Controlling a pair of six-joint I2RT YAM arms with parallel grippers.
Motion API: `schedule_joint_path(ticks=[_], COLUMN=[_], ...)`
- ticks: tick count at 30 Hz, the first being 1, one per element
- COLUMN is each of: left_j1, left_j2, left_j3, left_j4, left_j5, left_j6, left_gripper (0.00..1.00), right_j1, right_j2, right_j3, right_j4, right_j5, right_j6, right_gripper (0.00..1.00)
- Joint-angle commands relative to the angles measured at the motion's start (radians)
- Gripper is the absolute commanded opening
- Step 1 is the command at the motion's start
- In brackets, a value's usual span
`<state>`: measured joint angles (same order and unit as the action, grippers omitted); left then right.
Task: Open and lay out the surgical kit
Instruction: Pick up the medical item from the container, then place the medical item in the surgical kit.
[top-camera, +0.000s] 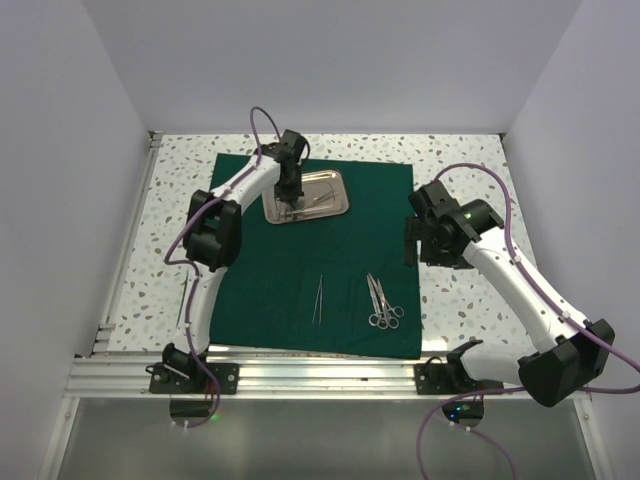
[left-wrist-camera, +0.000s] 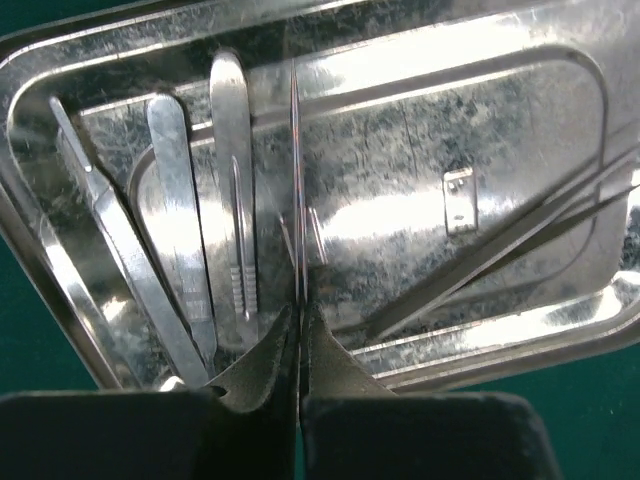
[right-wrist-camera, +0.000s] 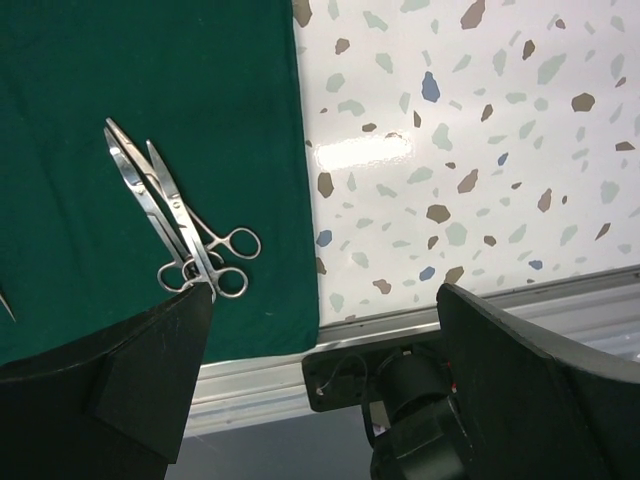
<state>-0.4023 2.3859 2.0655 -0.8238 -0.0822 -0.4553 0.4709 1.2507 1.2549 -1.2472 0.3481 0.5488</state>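
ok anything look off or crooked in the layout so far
Mostly tidy. The steel tray sits slightly askew to the edges of the green drape, and the two ring-handled instruments lie overlapping each other rather than apart. Nothing looks spilled or damaged.

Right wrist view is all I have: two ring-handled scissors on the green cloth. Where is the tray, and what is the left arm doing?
Observer: The tray sits at the far end of the cloth, left of centre, outside your frame.
Operator: And the left arm?
Observer: The left fingers are shut over the tray, on a thin steel strip seen edge-on.
Operator: Anything else in the tray?
Observer: Three flat tools at one end, long tweezers at the other.
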Motion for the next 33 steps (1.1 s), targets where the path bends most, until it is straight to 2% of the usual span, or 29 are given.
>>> schedule_joint_path(ticks=[1, 5, 6, 10, 15, 18, 20, 22, 23, 27, 29, 33], left_j1=[-0.050, -0.121, -0.138, -0.246, -0.380, -0.432, -0.464, -0.478, -0.483, -0.486, -0.484, -0.442], left_j2=[-0.158, -0.312, -0.342, -0.494, -0.571, -0.585, -0.593, -0.594, -0.594, -0.590, -0.580, -0.518], left_j3=[-0.027, -0.204, -0.303, -0.531, -0.776, -0.840, -0.851, -0.851, -0.849, -0.783, -0.733, -0.528], left_j4=[-0.017, 0.005, 0.030, 0.089, 0.158, 0.166, 0.163, 0.155, 0.150, 0.100, 0.040, -0.055], left_j5=[-0.013, -0.036, -0.037, -0.024, 0.007, 0.013, 0.025, 0.033, 0.038, 0.042, 0.015, -0.063], left_j6=[-0.028, -0.092, -0.126, -0.206, -0.314, -0.371, -0.390, -0.413, -0.416, -0.419, -0.407, -0.306], left_gripper=[0.00, 0.00, 0.00, 0.00, 0.00, 0.00, 0.00, 0.10, 0.20, 0.40, 0.46, 0.49], right_j1=[-0.003, -0.003, -0.003, -0.003, -0.003, -0.002, -0.002, -0.002, -0.003, -0.002, -0.003, -0.003], right_j2=[-0.010, -0.010, -0.011, -0.014, -0.036, -0.053, -0.060, -0.066, -0.066, -0.073, -0.079, -0.089], right_j3=[0.009, 0.006, 0.005, -0.009, -0.043, -0.064, -0.084, -0.098, -0.100, -0.094, -0.083, -0.069], right_j4=[0.029, 0.043, 0.046, 0.054, 0.060, 0.061, 0.063, 0.068, 0.069, 0.062, 0.058, 0.037], right_j5=[-0.018, -0.038, -0.043, -0.063, -0.078, -0.083, -0.084, -0.092, -0.093, -0.080, -0.072, -0.047], right_j6=[-0.012, -0.030, -0.039, -0.062, -0.096, -0.108, -0.112, -0.113, -0.113, -0.110, -0.105, -0.086], right_gripper=[0.98, 0.98, 0.98, 0.98, 0.98, 0.98, 0.98, 0.98, 0.99, 0.98, 0.99, 0.98])
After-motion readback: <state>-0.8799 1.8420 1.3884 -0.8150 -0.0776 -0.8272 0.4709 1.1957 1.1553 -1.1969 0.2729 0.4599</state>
